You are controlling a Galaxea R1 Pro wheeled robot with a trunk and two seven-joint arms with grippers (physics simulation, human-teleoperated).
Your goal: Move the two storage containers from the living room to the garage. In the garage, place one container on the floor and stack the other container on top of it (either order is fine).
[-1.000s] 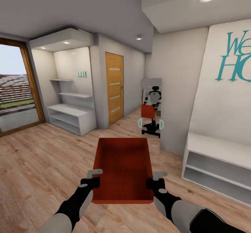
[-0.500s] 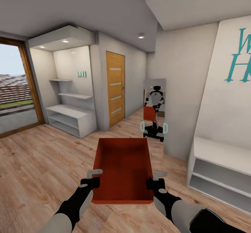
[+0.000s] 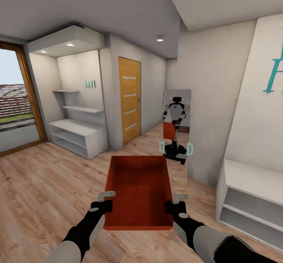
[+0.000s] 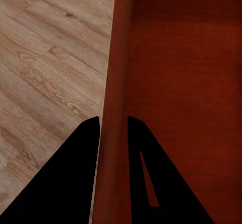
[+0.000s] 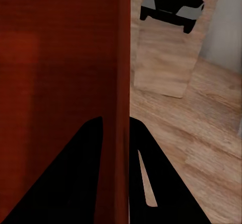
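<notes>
Mid-carry, by the look of it: one storage container (image 3: 138, 192) held up in front of the trunk at 6 o'clock of the head view, level, open side up, nothing inside, clear of the wood-plank floor (image 3: 35, 184) beneath. Starting at 9 o'clock: a glazed door (image 3: 15, 105) with a wood frame, then white shelving (image 3: 76, 131) in a lit niche at 10 o'clock. At 7 o'clock, left gripper (image 3: 103, 206) clamped on the container's left long wall near the close end; in the left wrist view, left gripper (image 4: 113, 126) with one finger outside and one inside that thin wall, closed onto it. At 12 o'clock, a slatted light-wood door (image 3: 129, 99), shut, possibly the way to the garage, though not certain from here. At 1 o'clock, a tall mirror (image 3: 177, 133) leaning against the wall, showing the robot with its red load. At 5 o'clock, right gripper (image 3: 175, 208) pinching the right long wall the same way; right gripper (image 5: 116, 126) astride that wall in its wrist view, gripping it. At 3 to 4 o'clock, a low white bench shelf (image 3: 251, 192) under teal wall lettering. Judged progress: first container lifted and in transit, not yet in the garage; still to do, setting it on the concrete, fetching the second and stacking it.
</notes>
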